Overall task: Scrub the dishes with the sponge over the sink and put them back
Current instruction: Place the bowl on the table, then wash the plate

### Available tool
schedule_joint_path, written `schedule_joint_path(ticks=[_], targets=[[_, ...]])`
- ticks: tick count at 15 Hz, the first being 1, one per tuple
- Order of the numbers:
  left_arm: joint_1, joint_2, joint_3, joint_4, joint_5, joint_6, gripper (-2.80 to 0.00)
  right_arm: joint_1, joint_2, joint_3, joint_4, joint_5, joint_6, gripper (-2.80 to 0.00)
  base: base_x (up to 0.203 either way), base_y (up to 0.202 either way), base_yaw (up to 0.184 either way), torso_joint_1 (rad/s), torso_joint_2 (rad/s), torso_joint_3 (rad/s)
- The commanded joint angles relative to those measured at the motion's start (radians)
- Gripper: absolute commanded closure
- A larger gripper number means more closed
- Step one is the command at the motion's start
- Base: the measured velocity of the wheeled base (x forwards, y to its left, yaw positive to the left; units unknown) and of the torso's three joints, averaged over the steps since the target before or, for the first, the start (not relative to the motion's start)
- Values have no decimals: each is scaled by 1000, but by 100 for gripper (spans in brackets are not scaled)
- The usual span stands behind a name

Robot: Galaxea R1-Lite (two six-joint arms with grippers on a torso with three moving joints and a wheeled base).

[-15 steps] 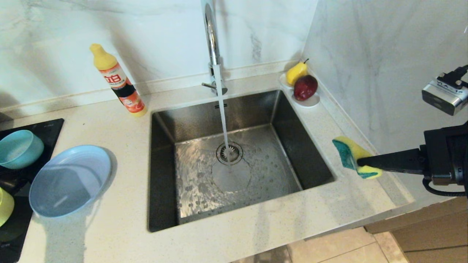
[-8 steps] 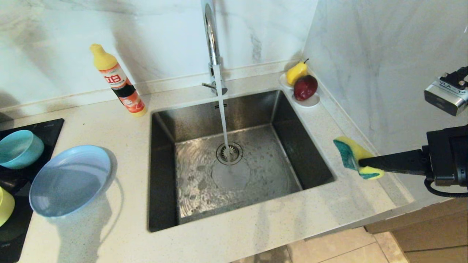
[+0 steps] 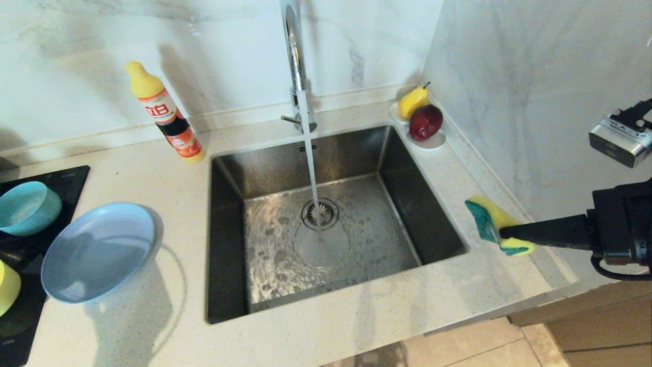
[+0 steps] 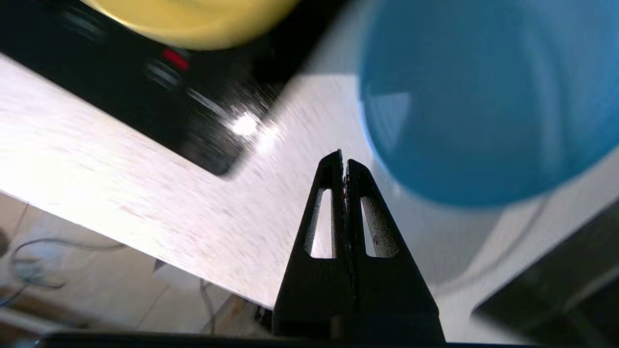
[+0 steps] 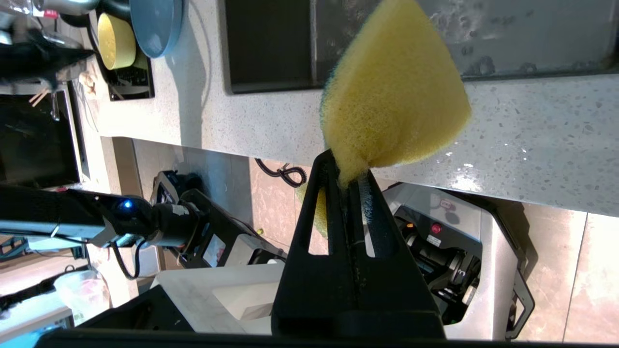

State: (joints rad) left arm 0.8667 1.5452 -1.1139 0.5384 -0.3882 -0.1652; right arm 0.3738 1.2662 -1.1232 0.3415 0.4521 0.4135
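Speckled cream stone forms the counter (image 3: 356, 326), backed by white marble walls, with a square brushed stainless steel sink (image 3: 244, 168) set into it and a tall chrome faucet (image 3: 294, 56) running a stream of water onto the round drain strainer (image 3: 320, 214). At the counter's right edge, beside the sink, the right claw (image 3: 501, 232) is clamped on a yellow foam sponge with a green scouring face (image 3: 489, 216), which it holds just above the stone. On the left, a wide shallow grey-blue plate (image 3: 97, 252) sits on the counter, touching the edge of a black cooktop (image 3: 66, 178) that carries a small teal-blue bowl (image 3: 25, 209) and a pale yellow-green bowl (image 3: 6, 288). The left claw (image 4: 344, 166) shows only in its wrist view, fingers pressed together and holding nothing, above the counter just beside the plate's rim. An orange dish soap bottle with a yellow cap (image 3: 165, 114) stands behind the sink
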Motion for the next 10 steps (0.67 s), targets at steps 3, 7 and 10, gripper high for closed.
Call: schedule_joint_path(ticks=[3, 7, 10], targets=[[-124, 35, 63, -6, 52, 12, 0, 0, -1, 2, 1, 3, 1, 0, 0, 0, 0, 0, 0, 0], [-127, 92, 54, -42, 69, 5, -280, 0, 2, 16, -4, 2, 1, 0, 0, 0, 0, 0, 0, 0], [-127, 133, 56, -79, 69, 1, -280, -3, -3, 24, -5, 2, 1, 0, 0, 0, 0, 0, 0, 0]])
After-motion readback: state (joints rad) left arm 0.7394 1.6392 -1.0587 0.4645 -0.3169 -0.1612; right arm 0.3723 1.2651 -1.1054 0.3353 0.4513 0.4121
